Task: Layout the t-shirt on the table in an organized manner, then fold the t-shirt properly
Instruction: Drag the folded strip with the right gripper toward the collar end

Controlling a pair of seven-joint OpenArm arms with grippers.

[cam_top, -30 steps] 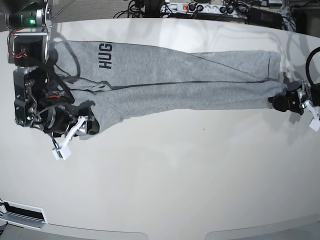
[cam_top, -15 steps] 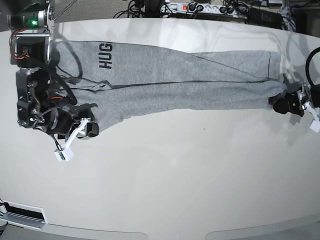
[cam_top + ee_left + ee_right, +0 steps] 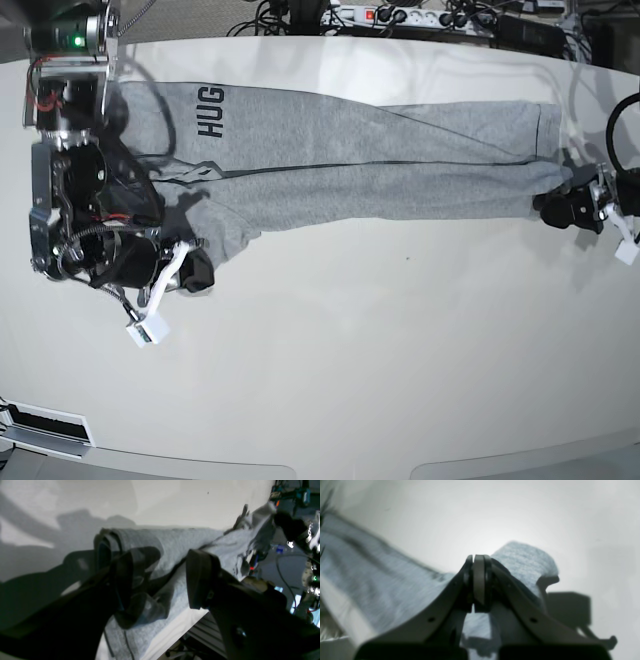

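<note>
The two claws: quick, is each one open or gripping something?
Left gripper: open, jaws spread on either side of the grey garment's rolled end.
Right gripper: shut, gripping the garment's other end.

The heather-grey garment (image 3: 350, 165) is lying stretched lengthwise across the far half of the glossy off-white bench (image 3: 380, 350), running nearly from one side to the other. Black block letters reading "HUG" (image 3: 210, 112) are showing near one end. A dark seam line is running along its length, dividing it into two long bands. It is lying mostly flat, with one corner (image 3: 527, 562) lifting and curling.
</note>
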